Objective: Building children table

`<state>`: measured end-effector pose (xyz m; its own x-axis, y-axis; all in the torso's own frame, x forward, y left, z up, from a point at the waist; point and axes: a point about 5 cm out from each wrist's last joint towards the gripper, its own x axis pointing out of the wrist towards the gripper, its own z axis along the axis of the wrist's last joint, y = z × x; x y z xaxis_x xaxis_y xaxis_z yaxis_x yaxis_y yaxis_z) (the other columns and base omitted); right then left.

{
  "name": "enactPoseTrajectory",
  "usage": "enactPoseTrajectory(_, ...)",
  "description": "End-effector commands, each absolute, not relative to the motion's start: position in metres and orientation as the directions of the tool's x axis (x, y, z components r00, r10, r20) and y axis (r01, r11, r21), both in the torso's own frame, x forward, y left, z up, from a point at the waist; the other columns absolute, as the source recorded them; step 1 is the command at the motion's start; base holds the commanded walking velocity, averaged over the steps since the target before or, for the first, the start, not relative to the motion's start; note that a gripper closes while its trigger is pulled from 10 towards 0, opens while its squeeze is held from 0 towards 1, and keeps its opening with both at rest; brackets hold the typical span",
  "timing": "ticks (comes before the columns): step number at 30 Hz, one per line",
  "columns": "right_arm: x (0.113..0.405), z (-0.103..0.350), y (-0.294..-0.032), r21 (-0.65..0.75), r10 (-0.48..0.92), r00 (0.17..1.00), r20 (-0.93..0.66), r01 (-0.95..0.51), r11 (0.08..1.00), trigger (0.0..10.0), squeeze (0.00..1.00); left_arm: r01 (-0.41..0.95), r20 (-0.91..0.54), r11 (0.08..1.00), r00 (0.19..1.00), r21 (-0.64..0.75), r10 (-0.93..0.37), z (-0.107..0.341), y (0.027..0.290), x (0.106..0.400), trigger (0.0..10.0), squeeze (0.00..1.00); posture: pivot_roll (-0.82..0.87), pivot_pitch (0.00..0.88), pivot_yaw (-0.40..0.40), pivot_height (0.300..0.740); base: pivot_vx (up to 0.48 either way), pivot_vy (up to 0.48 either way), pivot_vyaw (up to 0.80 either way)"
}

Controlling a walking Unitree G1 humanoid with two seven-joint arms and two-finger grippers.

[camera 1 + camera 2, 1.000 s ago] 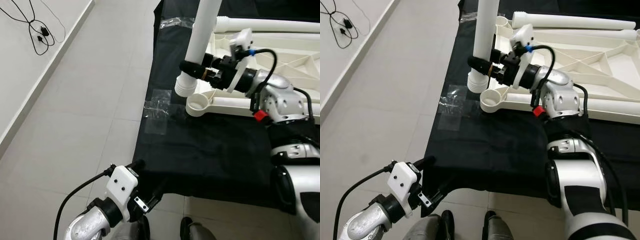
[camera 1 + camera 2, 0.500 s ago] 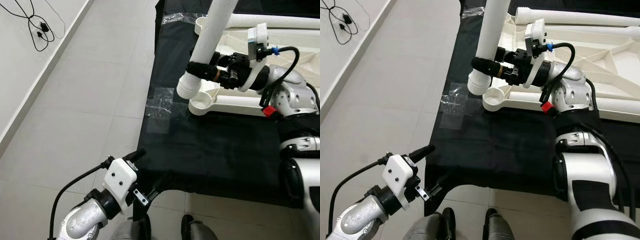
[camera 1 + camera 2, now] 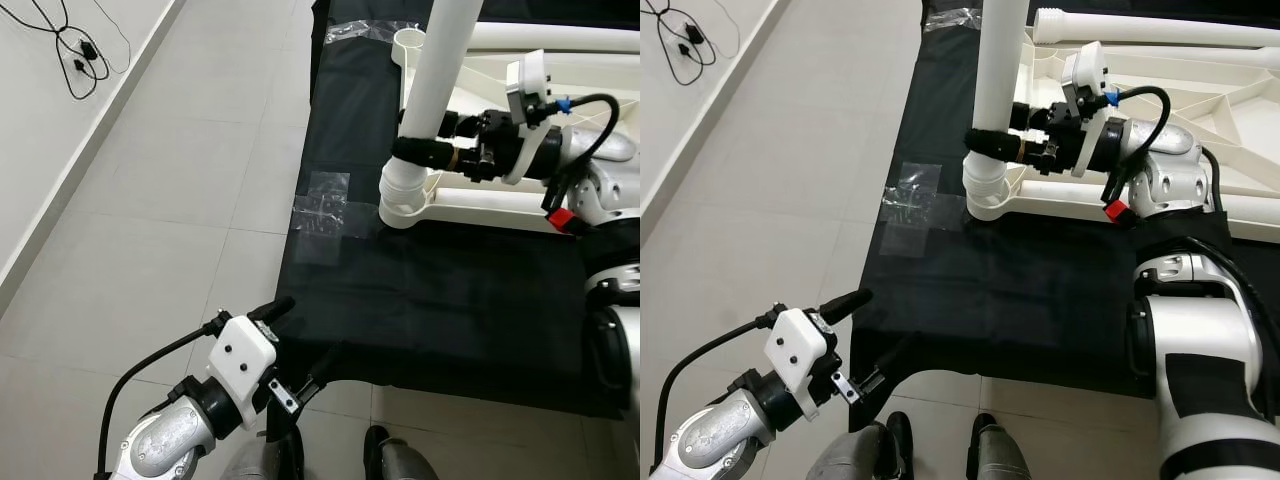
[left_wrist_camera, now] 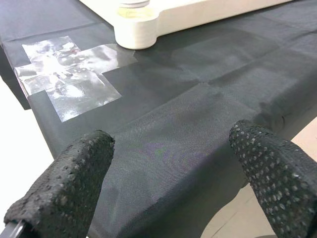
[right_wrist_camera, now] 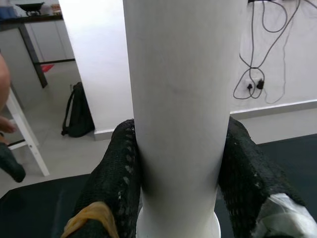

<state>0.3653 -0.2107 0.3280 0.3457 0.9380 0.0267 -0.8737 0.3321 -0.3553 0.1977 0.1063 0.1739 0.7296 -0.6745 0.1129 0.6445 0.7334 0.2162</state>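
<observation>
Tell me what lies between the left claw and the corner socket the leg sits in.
In the left wrist view, bare black cloth and a clear tape patch.

Blk cloth [image 3: 430, 290] on table w/ tabletop [image 3: 520, 205], tape [image 3: 322, 203].

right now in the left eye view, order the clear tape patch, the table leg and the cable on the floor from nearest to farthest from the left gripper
1. Clear tape patch, on the black cloth's left edge, ahead of the left gripper.
2. Table leg, farther ahead to the right, upright, held by the right gripper at the tabletop's corner socket.
3. Cable, far ahead on the left by the wall.
</observation>
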Motion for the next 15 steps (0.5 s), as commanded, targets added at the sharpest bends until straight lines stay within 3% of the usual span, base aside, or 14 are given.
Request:
enactPoseTrajectory(1,0.363,0.325,-0.212,-0.360,0.946,0.324,0.027,-0.879,0.311,10.0,0.00,0.663,0.109,0.722,0.717,0.197,-0.688,0.174,0.104,0.194,10.0,0.00,0.11,0.377,0.040,0.740,0.000,0.000,0.00)
enactPoseTrajectory(15,0.366,0.309,-0.204,-0.356,0.937,0.348,0.037,-0.871,0.338,10.0,0.00,0.667,0.121,0.717,0.709,0.203,-0.695,0.179,0.101,0.194,10.0,0.00,0.11,0.381,0.048,0.740,0.000,0.000,0.00)
